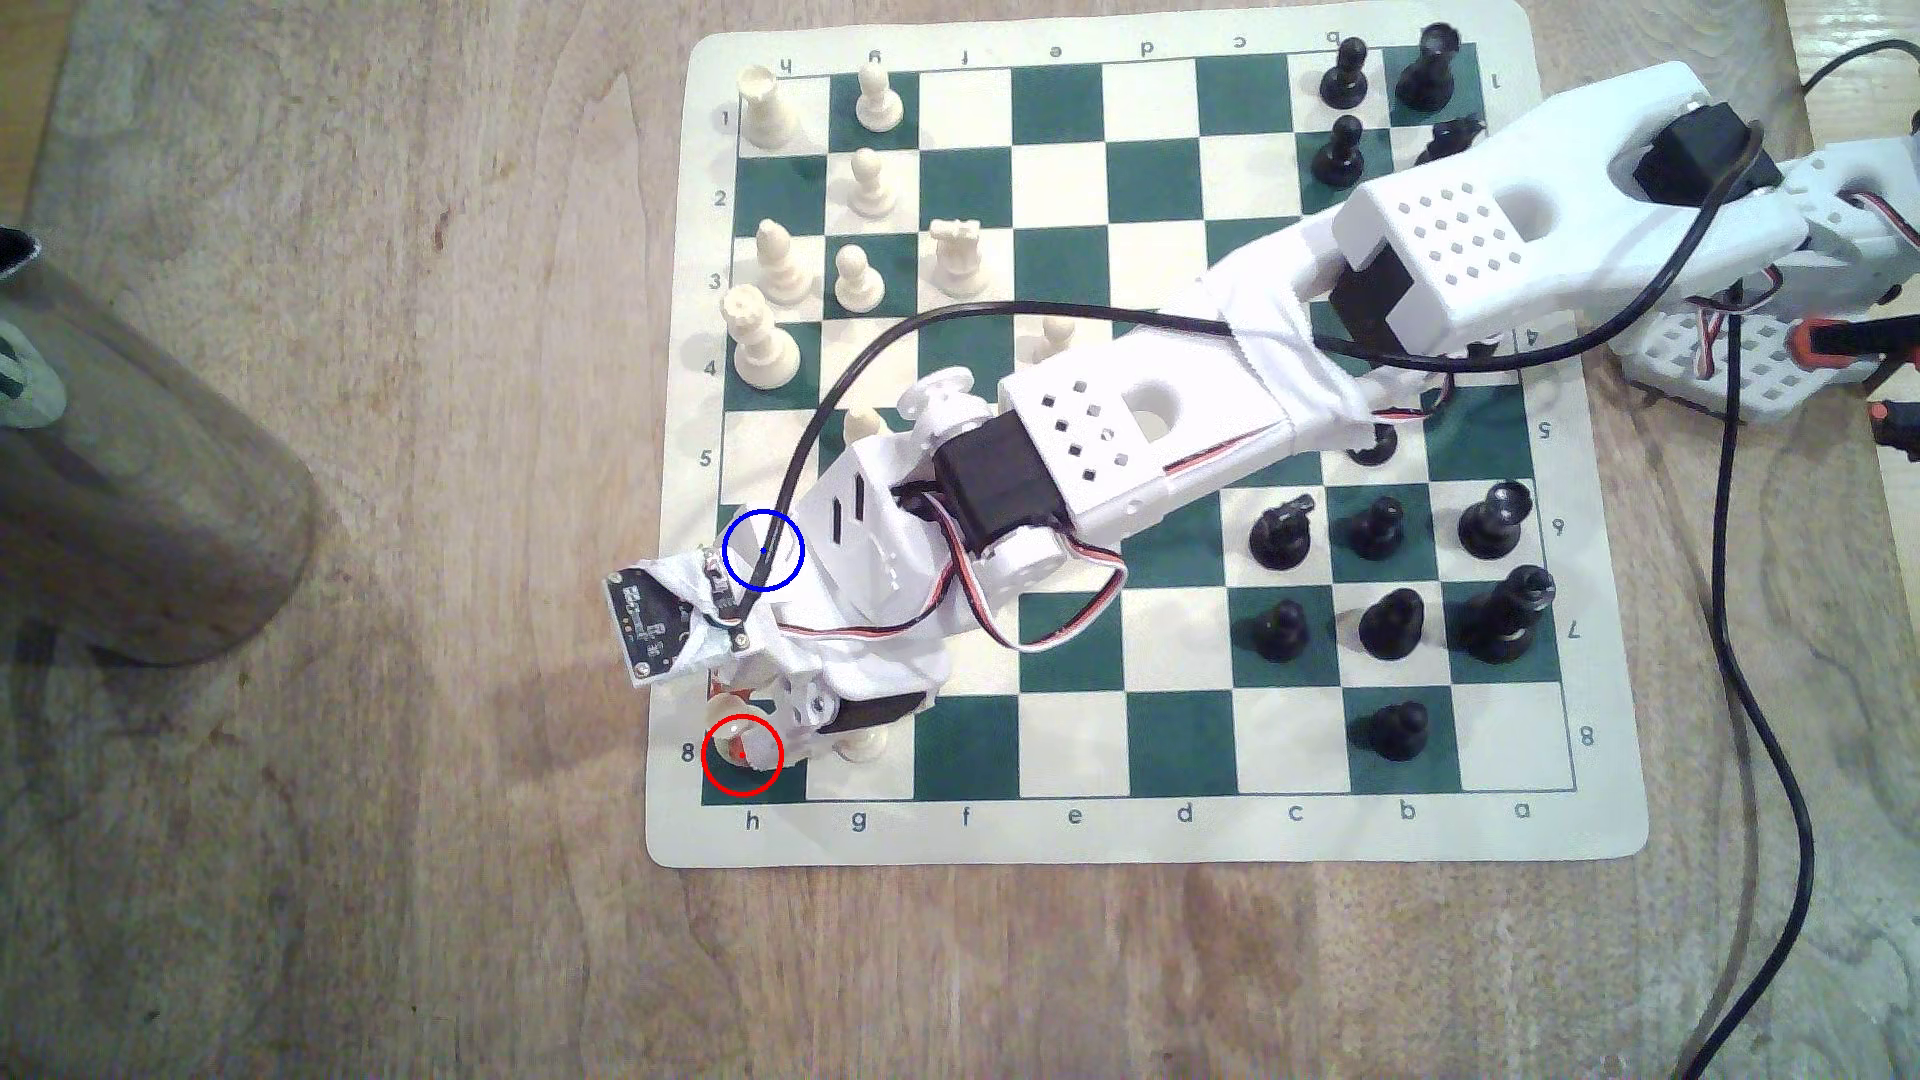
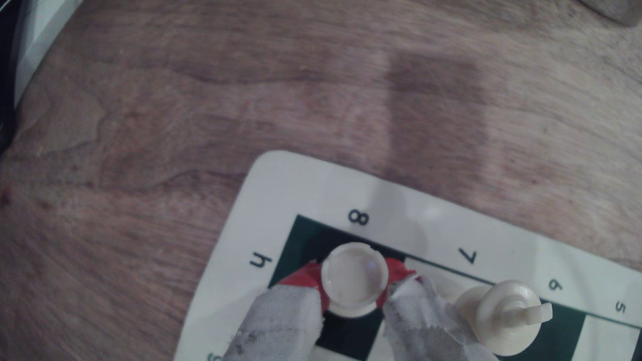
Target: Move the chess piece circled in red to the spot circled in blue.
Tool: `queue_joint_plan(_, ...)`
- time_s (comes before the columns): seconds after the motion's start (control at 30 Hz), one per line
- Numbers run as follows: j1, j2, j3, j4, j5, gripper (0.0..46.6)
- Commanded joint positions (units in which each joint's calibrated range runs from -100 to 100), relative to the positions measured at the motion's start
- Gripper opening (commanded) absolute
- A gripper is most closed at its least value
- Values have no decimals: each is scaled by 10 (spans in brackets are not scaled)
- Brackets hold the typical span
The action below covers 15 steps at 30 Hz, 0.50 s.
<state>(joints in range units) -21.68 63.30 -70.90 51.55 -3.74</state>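
The cream rook (image 1: 744,750) stands inside the red ring on the green corner square h8, at the board's lower left in the exterior view. In the wrist view the rook (image 2: 353,277) is seen from above, its hollow rim upward. My gripper (image 2: 354,283) has its cloth-wrapped, red-tipped fingers (image 2: 302,281) pressed against both sides of the rook. In the exterior view the gripper (image 1: 744,739) reaches down over that corner. The blue ring (image 1: 764,550) sits two squares up the h file, and its green square is mostly covered by my wrist.
A knobbed cream piece (image 2: 503,316) stands close beside one finger. A cream piece (image 1: 868,743) sits on g8 under the gripper. More cream pieces (image 1: 764,348) fill the upper h and g files, black pieces (image 1: 1392,623) the exterior view's right. A metal cylinder (image 1: 135,467) stands left of the board.
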Motion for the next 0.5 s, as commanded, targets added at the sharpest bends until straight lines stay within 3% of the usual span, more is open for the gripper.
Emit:
queue_joint_plan(0.0,-3,-55,-60,-6,-3,4)
queue_joint_plan(0.47,-27,-175,-60,27,-30,4)
